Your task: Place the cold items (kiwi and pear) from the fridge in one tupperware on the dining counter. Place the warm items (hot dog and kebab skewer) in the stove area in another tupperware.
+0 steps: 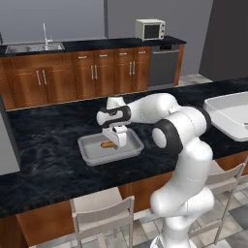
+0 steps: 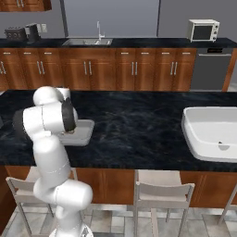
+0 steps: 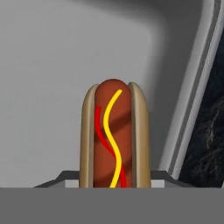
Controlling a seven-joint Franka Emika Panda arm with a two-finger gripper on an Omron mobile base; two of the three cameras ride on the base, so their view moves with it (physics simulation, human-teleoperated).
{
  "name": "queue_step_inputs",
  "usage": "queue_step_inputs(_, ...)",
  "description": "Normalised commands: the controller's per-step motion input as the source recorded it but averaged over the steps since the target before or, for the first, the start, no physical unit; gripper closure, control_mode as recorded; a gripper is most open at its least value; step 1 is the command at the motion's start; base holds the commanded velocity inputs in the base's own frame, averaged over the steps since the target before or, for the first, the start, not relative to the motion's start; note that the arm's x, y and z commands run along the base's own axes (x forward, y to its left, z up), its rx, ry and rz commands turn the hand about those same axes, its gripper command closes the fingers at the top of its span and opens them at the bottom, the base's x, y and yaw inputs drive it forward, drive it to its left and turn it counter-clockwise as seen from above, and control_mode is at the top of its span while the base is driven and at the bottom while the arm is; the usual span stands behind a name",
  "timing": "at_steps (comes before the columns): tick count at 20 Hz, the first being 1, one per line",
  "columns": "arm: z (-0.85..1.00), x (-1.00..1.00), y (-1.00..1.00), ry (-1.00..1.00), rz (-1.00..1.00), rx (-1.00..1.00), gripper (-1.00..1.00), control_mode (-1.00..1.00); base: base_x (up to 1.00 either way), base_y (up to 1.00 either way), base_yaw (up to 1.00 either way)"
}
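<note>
dark marbled dining counter [image 1: 48,140] runs across a simulated kitchen, with wooden cabinets [image 1: 92,72], a sink [image 1: 34,47] and a microwave [image 1: 150,29] along the back wall. on the counter sits a shallow grey tupperware [image 1: 92,152], and the white arm bends down over it so that the gripper [image 1: 116,140] hangs just above the tray's floor. the hot dog [image 1: 107,144] sits inside the tupperware, right at the gripper; in the hand view the hot dog [image 3: 114,135] stands lengthwise between the fingers, its bun, sausage and yellow and red stripes plain against the tray's pale floor. the fingers are partly closed with the hot dog between them; whether they actually press on the bun cannot be told. a second, larger white tupperware [image 2: 210,134] rests on the same counter, well apart from the grey one. pale chairs [image 1: 104,218] stand at the counter's near edge.
</note>
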Motion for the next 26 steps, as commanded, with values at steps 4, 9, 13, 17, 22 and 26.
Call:
queue_step_inputs(4,-0.3,0.26,0.02,0.0,0.0,0.0,1.0,-1.0,0.0,0.0,0.0)
queue_step_inputs(9,-0.31,0.15,0.02,0.0,0.0,0.0,1.0,-1.0,0.0,0.0,0.0)
queue_step_inputs(13,-0.29,0.1,0.03,0.0,0.0,0.0,1.0,-1.0,0.0,0.0,0.0)
queue_step_inputs(17,-0.28,0.05,0.04,0.0,-0.01,0.0,-1.0,-1.0,0.0,0.0,0.0)
queue_step_inputs(22,-0.13,0.0,0.06,-0.03,-0.03,0.0,-1.0,-1.0,0.0,0.0,0.0)
queue_step_inputs(26,0.0,-0.13,0.0,-0.07,-0.04,0.0,-1.0,-1.0,0.0,0.0,0.0)
